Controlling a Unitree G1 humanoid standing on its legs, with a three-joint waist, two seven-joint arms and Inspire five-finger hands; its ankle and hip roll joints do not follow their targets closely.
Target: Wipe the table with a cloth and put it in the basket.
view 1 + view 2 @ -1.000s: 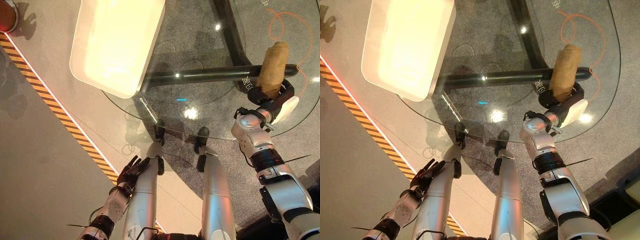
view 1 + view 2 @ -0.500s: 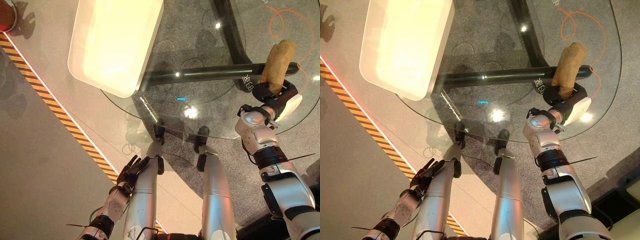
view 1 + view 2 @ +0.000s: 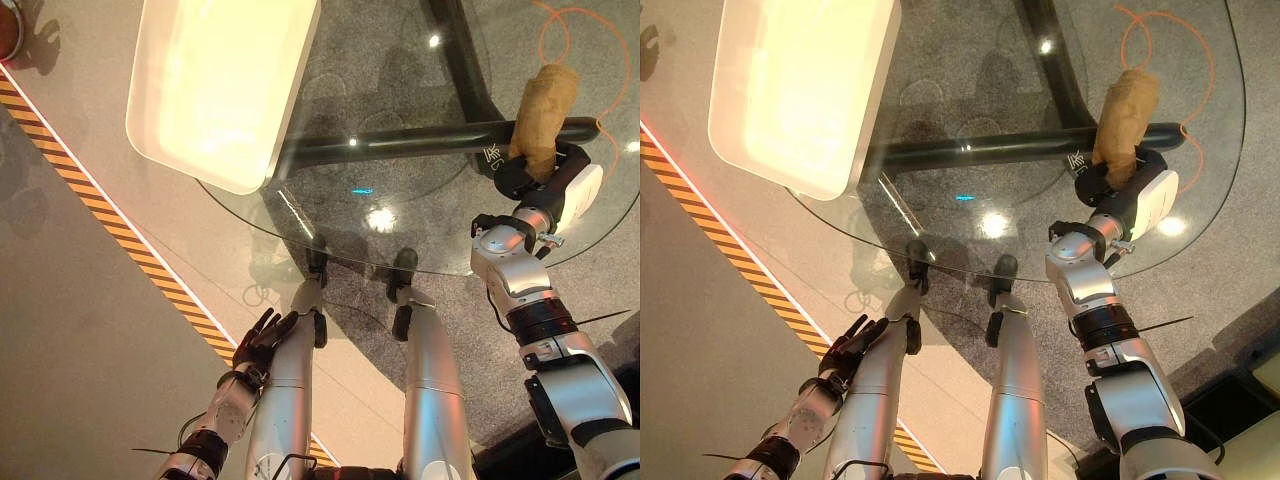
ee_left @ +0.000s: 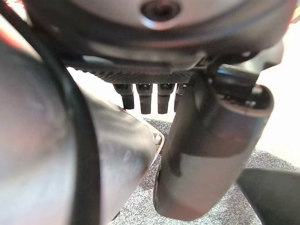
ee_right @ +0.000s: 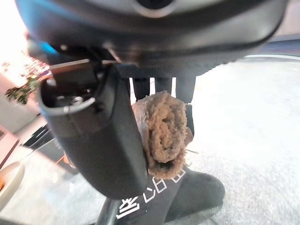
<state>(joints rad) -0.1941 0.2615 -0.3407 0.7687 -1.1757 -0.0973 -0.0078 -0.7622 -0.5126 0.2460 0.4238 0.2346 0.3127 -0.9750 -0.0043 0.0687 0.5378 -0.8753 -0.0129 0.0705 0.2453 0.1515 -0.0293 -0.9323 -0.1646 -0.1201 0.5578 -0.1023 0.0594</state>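
While rolled cloth juts past right hand: clenched round it, on table
Risk: roll slipping — loose bundle
Left hand: relaxed, near left

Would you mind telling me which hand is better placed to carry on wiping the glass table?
Right. The right hand grips the rolled brown cloth on the round glass table; the left hand hangs open beside the leg.

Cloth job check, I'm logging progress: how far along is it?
In hand: the right hand grips the rolled brown cloth on the glass table. The left hand hangs low, open. Left: the white basket has no cloth visible in it.
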